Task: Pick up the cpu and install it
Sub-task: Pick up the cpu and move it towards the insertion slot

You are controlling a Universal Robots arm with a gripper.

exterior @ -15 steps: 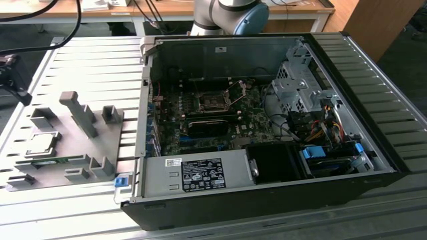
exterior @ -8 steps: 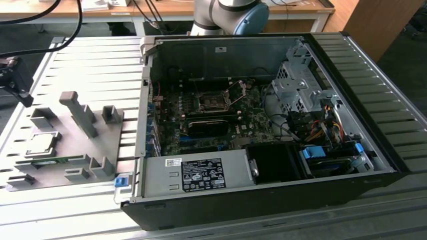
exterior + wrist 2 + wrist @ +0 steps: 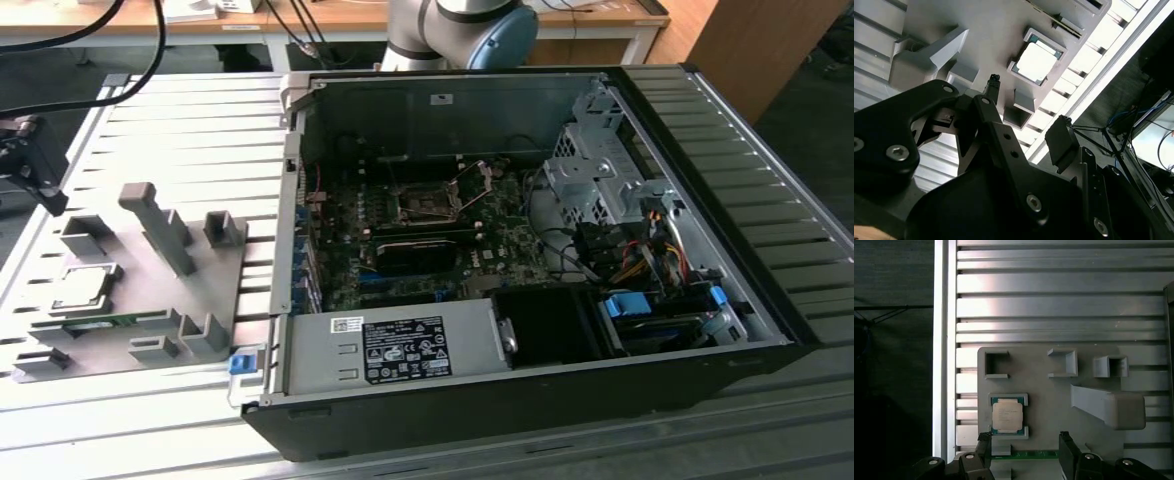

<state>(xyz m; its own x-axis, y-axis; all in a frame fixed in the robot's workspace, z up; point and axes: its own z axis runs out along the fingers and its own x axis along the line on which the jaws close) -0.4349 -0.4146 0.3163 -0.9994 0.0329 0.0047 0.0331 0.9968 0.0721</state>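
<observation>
In the exterior view we see the cpu point(image 3: 83, 287) lying flat on a grey fixture plate point(image 3: 134, 305) at the exterior view's left. It is well apart from the open computer case point(image 3: 441, 110), whose socket point(image 3: 430, 203) sits mid-board. Grey upright blocks point(image 3: 158, 228) stand near the cpu.

In the first wrist view the gripper point(image 3: 1025, 442) hangs over the plate, its jaws spread wide and holding nothing. The cpu lies cradled between two grey brackets point(image 3: 1009, 399), close to one fingertip, with a green strip point(image 3: 1029, 455) just beside.

In the second wrist view the cpu shines beyond the fingertips point(image 3: 991, 85), and a hollow grey block point(image 3: 1021, 107) stands between them.
</observation>
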